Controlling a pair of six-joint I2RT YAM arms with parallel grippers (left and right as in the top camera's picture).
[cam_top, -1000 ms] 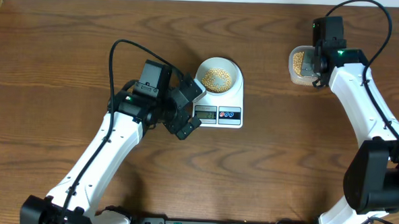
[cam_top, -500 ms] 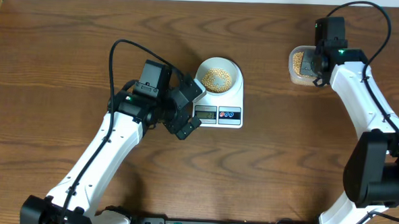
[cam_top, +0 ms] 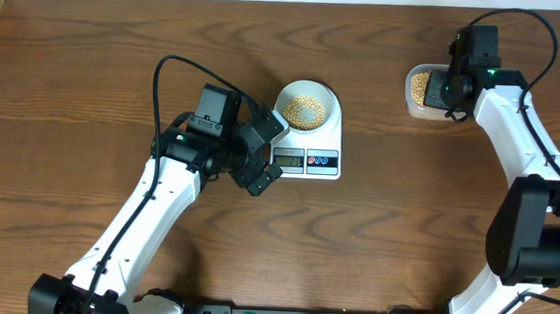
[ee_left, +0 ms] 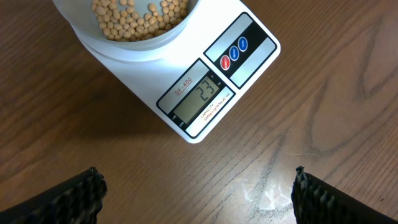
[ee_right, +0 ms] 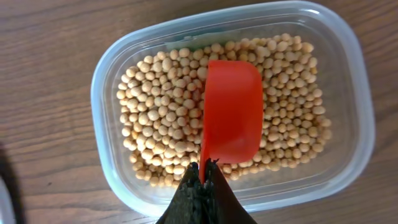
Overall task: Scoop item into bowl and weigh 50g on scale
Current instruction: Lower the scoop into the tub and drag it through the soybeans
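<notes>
**Overhead view.** The scale lies flat on the wooden counter, near the middle. The bowl sits on the far half of the scale platform, clear of the display. It holds a shallow layer of beans. The left gripper is positioned just beside the left edge of the scale. Its jaws are spread fully apart and grasp nothing. The clear plastic tub stands well apart from the scale, toward the far right of the counter. The right gripper is positioned directly over the tub and hides part of its contents.

**Left wrist view.** The two black fingers appear only at the lower corners of the frame, with bare counter between them. The scale runs diagonally across the upper half of the frame. Its display reads 23 (the unit is too small to read). The round red and blue buttons sit next to the display. The bowl is cut off by the top edge of the frame. The beans inside it leave a bare patch of its floor visible.

**Right wrist view.** The jaws are clenched on the thin handle of a red scoop. The scoop extends away from the jaws over the centre of the tub, and its cup lies on the beans. No beans are visible on the red surface facing the camera. Beans fill the tub wall to wall around the scoop. The tub rests on the counter.
</notes>
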